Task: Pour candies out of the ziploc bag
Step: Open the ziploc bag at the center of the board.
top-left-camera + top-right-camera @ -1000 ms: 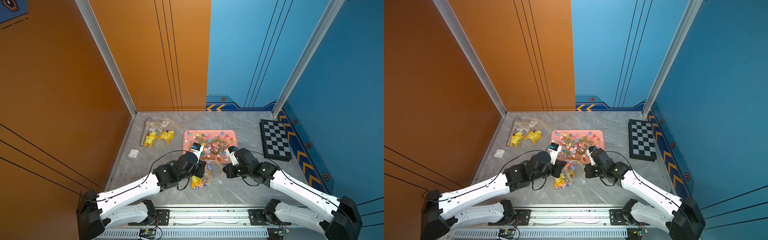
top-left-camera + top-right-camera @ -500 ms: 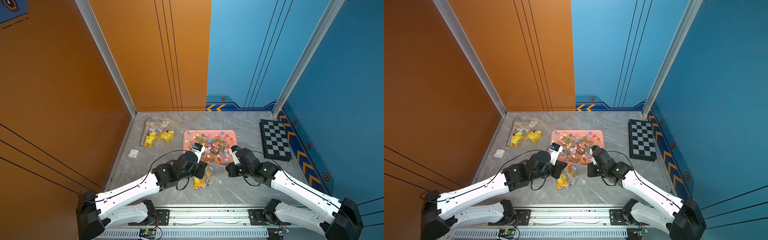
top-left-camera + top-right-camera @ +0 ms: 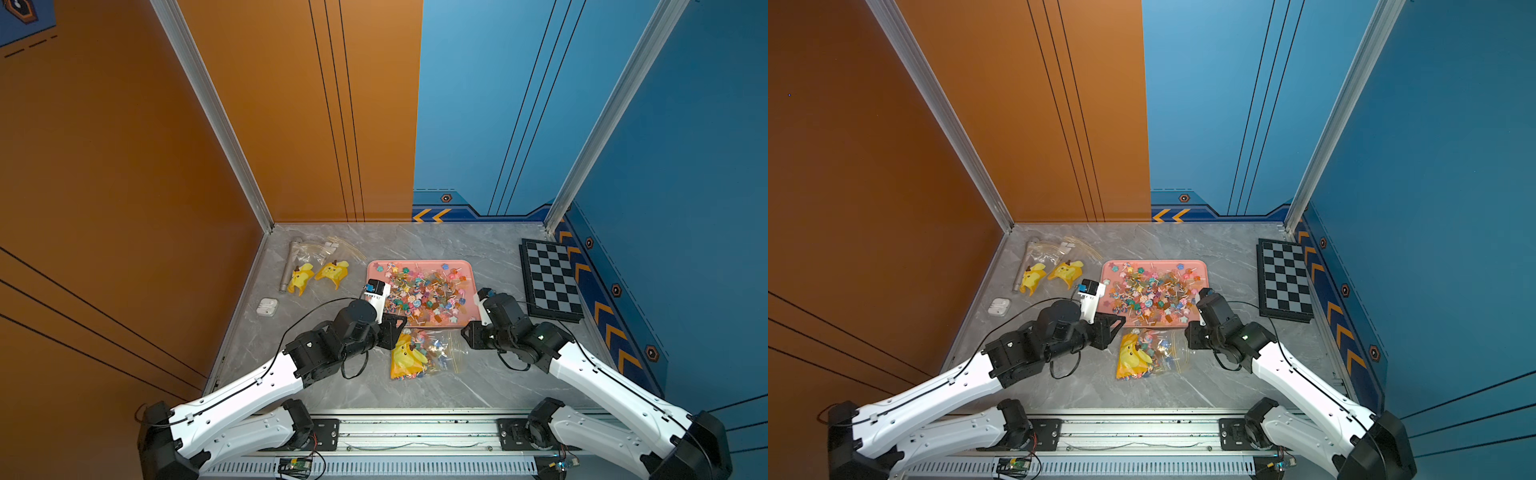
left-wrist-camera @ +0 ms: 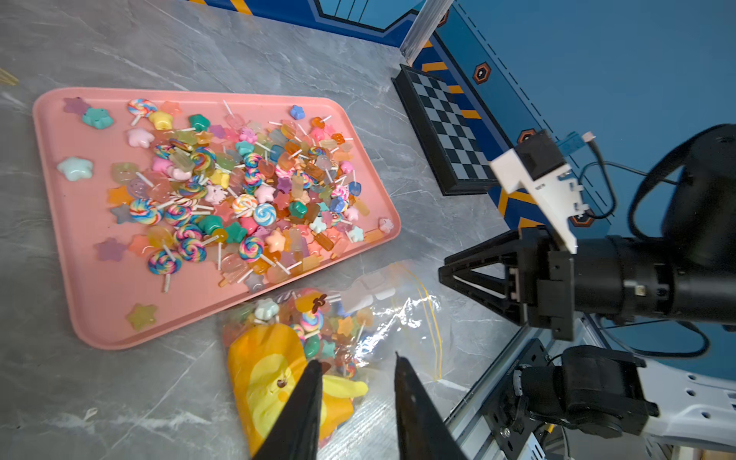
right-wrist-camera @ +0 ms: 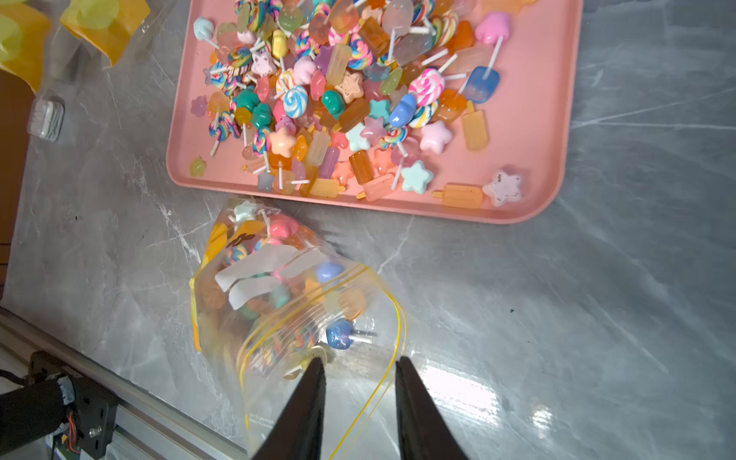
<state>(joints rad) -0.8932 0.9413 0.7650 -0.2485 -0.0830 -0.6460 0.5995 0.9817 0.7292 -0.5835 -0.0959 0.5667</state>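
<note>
tiny multicoloured star and swirl-lollipop candies (image 4: 247,187) mostly heaped on pink rectangular plastic tray (image 4: 91,286), set there to catch the pour. rest sealed in by nothing, just lodged inside clear yellow-zip ziploc bag (image 4: 382,318), lying slack on grey marble worktop (image 4: 119,398) just beside tray's edge. left pincer (image 4: 356,360) spread over bag's yellow-print end, right pincer (image 5: 358,360) spread at bag's mouth, neither pinching anything. probably needs a regrip to empty the rest.

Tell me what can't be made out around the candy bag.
Candies left in the ziploc bag: uncountable; the yellow insert covers many in the left wrist view.
Bag's mouth end: cut off by the right wrist picture's edge, behind the right gripper.
Small white case: too small in both top views to identify.
</note>
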